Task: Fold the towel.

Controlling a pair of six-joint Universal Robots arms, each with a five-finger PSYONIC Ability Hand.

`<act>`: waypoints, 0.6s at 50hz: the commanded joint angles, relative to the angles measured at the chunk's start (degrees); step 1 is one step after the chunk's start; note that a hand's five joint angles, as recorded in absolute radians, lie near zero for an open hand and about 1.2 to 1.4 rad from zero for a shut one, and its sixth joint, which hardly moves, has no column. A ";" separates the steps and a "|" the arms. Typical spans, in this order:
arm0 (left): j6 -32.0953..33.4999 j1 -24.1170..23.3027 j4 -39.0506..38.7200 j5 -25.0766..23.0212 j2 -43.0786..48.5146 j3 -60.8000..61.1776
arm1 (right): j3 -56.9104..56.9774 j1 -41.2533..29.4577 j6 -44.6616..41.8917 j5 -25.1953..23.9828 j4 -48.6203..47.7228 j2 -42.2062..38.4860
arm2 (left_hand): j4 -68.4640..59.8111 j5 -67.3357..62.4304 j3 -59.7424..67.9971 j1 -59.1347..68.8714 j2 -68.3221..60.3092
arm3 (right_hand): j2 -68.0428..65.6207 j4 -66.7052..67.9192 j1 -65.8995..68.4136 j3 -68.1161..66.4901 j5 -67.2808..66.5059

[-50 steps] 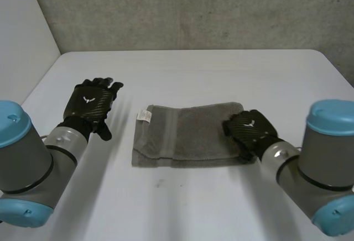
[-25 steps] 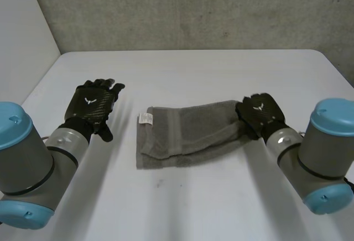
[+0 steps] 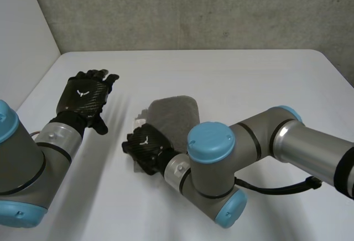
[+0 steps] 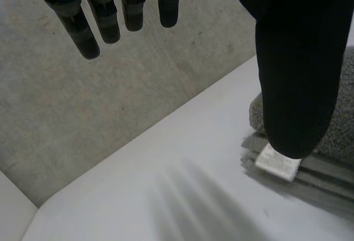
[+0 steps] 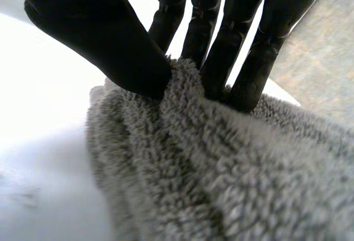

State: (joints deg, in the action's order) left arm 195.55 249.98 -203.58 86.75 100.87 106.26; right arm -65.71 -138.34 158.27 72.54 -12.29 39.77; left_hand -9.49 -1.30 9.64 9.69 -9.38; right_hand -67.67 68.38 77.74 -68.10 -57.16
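Fingers (image 5: 276,25) of right hand (image 3: 145,146) pinching, one towel (image 3: 174,114)

One grey towel (image 3: 174,111) is counted on the one white tabletop (image 3: 238,78), and one white label (image 4: 278,162) is seen on it. Two black hands are counted, one left hand (image 3: 84,98) and one right hand (image 3: 145,148), and two arms, one left arm (image 3: 25,163) and one right arm (image 3: 310,147).
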 commanded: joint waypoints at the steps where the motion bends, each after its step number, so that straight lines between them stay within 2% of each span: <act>1: -0.08 -0.02 -1.02 0.00 0.03 -0.08 | -2.40 0.88 2.40 0.32 0.07 4.97 | -0.56 1.26 0.40 0.35 -0.66 | 55.06 -55.77 -65.13 55.49 54.55; 4: -0.08 -0.11 -1.64 0.00 0.12 -0.61 | -5.04 1.23 4.94 0.49 -0.01 9.71 | -0.73 1.09 0.57 0.52 -0.83 | 57.67 -58.38 -67.74 58.10 57.16; 8: -0.78 -0.63 -1.82 0.00 0.21 -1.75 | -9.50 6.66 7.75 0.41 0.07 16.63 | -1.91 -0.09 1.75 1.70 -2.01 | 57.67 -58.38 -67.74 58.10 57.16; 14: -6.82 -2.56 -1.20 0.09 1.60 -6.92 | -14.96 11.50 11.09 0.41 0.07 22.63 | -2.24 -0.42 2.09 2.04 -2.34 | 57.67 -58.38 -67.74 58.10 57.16; 20: -13.51 -8.26 1.60 -0.35 8.10 -14.65 | -17.61 15.99 14.70 1.02 0.07 24.57 | -2.75 -0.93 2.59 2.54 -2.85 | 57.67 -58.38 -67.74 58.10 57.16; 23: -16.06 -11.08 4.76 -0.53 12.66 -19.05 | -18.31 18.28 18.39 3.22 0.07 25.62 | -2.75 -0.93 2.59 2.54 -2.85 | 57.67 -58.38 -67.74 58.10 57.16; 25: -16.94 -11.88 6.08 -0.53 14.86 -20.81 | -18.40 20.03 21.80 6.02 0.69 25.45 | -2.58 -0.76 2.43 2.38 -2.68 | 57.67 -58.38 -67.74 58.10 57.16; 30: -17.57 -12.94 7.93 -0.44 21.63 -24.33 | -16.91 20.48 23.22 7.35 2.88 22.82 | -2.58 -0.76 2.42 2.37 -2.68 | 57.67 -58.38 -67.74 58.10 57.16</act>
State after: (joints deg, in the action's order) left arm 179.10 238.74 -198.42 86.25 114.80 86.40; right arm -84.15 -118.92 178.62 77.38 -11.71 65.25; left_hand -10.42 -1.31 10.36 10.36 -10.44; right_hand -12.50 13.36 12.13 -12.30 -3.49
